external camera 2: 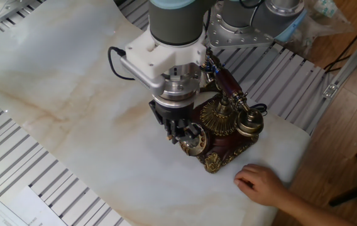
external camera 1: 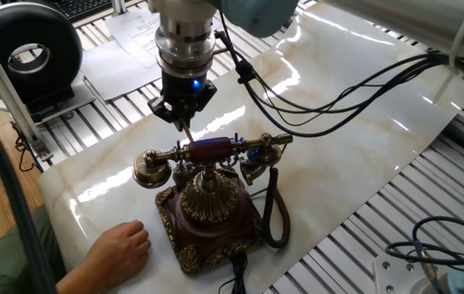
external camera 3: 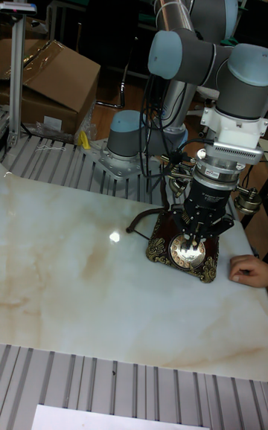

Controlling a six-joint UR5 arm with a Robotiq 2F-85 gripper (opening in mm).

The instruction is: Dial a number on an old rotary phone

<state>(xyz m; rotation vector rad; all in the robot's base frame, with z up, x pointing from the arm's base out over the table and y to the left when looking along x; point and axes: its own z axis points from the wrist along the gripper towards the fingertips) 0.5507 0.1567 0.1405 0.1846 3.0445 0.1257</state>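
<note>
No text, label, brand or number can be read in any of the views. The sheets of paper (external camera 1: 130, 37) lying on the slatted surface behind the marble top carry print, but it is too small and blurred to make out. The round brass dial (external camera 3: 187, 251) on the front of the old rotary phone (external camera 1: 207, 208) shows no legible digits

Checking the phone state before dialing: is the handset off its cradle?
No, the handset lies across the cradle on top of the old rotary phone, with the gripper above it.
</note>
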